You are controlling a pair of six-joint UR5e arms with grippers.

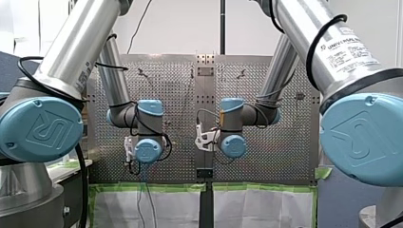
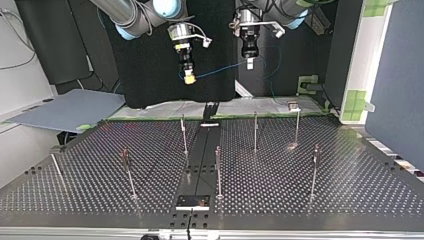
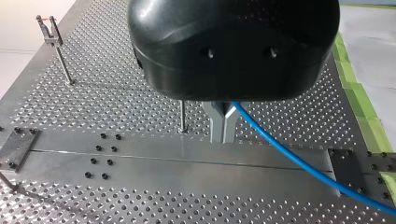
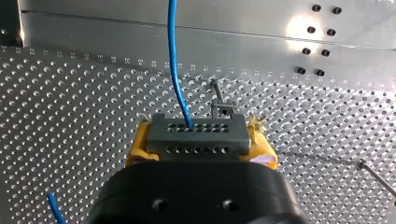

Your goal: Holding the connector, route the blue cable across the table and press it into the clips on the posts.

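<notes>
In the right wrist view my right gripper (image 4: 198, 145) is shut on a grey connector (image 4: 196, 130) between its yellow pads (image 4: 140, 147). The blue cable (image 4: 175, 60) leaves the connector and runs ahead over the table. In the left wrist view my left gripper (image 3: 222, 134) has its metal fingers shut on the blue cable (image 3: 303, 163), which trails off to one side. In the top view my right gripper (image 2: 189, 76) and my left gripper (image 2: 250, 61) hang high above the table's far edge, with the cable (image 2: 220, 71) strung between them.
Several thin posts with clips stand on the perforated table (image 2: 350, 190), among them one (image 2: 183, 132) at the far middle, one (image 2: 255, 130) beside it and one (image 2: 218, 170) nearer. A plain metal strip (image 2: 200, 160) runs down the middle. Another stretch of blue cable (image 4: 53, 205) shows beside my right gripper.
</notes>
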